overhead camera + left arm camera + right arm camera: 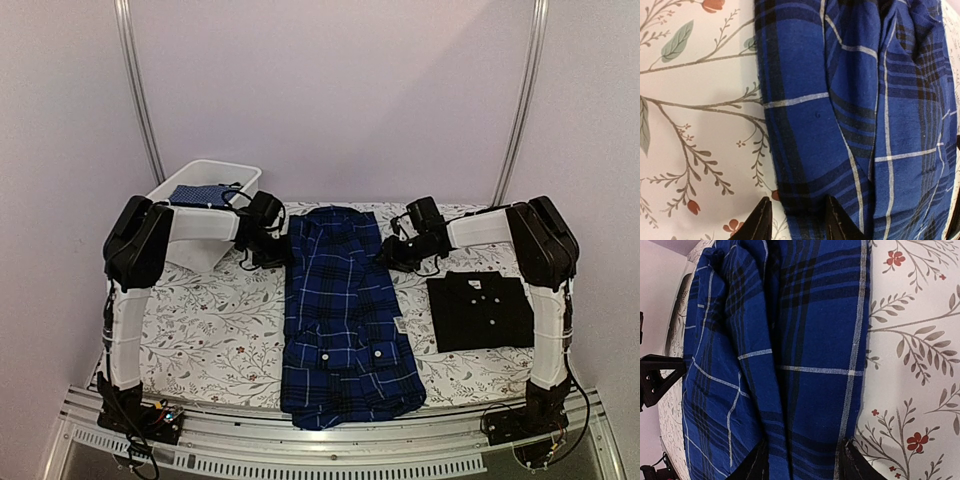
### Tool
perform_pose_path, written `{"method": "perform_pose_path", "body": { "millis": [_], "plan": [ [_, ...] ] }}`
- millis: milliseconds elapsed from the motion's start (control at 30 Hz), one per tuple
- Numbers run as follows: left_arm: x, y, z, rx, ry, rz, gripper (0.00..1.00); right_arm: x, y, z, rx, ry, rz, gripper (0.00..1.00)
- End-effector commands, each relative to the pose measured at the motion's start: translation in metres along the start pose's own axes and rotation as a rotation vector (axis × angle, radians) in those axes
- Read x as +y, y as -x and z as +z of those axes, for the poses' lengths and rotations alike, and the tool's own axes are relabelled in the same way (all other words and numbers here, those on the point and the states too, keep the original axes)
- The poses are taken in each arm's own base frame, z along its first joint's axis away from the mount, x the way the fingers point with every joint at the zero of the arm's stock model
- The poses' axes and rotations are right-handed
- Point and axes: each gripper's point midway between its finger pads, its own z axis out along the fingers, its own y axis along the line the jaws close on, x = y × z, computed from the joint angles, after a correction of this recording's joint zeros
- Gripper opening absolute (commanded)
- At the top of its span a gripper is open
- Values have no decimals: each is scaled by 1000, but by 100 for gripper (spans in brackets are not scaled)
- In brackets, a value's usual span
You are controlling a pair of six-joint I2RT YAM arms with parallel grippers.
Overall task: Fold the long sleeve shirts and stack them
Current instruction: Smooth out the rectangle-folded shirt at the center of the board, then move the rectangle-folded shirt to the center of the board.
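Note:
The navy-and-blue plaid shirt [340, 310] lies folded into a long strip down the middle of the table, collar end at the back. The black shirt [480, 310] lies folded flat at the right. My left gripper [280, 252] is at the plaid shirt's far left edge. In the left wrist view it [799, 224] is open, its fingertips [760, 222] straddling the cloth's edge [840, 100]. My right gripper [388, 254] is at the far right edge. In the right wrist view it [807, 466] is open over the cloth's edge [810, 340].
A white bin [215, 175] holding a blue patterned cloth [205, 194] stands at the back left, behind the left arm. The floral tablecloth [220, 320] covers the table. A metal rail [330, 435] runs along the near edge.

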Motion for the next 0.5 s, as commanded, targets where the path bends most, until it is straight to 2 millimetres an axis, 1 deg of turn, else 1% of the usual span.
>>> {"method": "perform_pose_path", "body": {
  "millis": [0, 67, 167, 233, 300, 333, 467],
  "plan": [
    [9, -9, 7, 28, 54, -10, 36, -14, -15, 10, 29, -84, -12, 44],
    [5, -11, 12, 43, 32, -6, 35, -19, -18, 12, 33, -106, -2, 42],
    [-3, -11, 20, 53, 11, 11, 29, -25, -18, 11, 21, -137, 16, 39],
    [-6, -11, 25, 58, 5, 15, 18, -28, -17, 11, 14, -152, 24, 35],
    [-9, -10, 30, 60, -1, 22, 13, -30, -16, 10, 6, -165, 29, 31],
    [-10, -8, 31, 57, -1, 23, 9, -29, -15, 9, 2, -163, 29, 30],
    [-10, 2, 39, 40, 14, 31, 1, -29, -11, 14, -1, -164, 25, 16]
  ]
}}
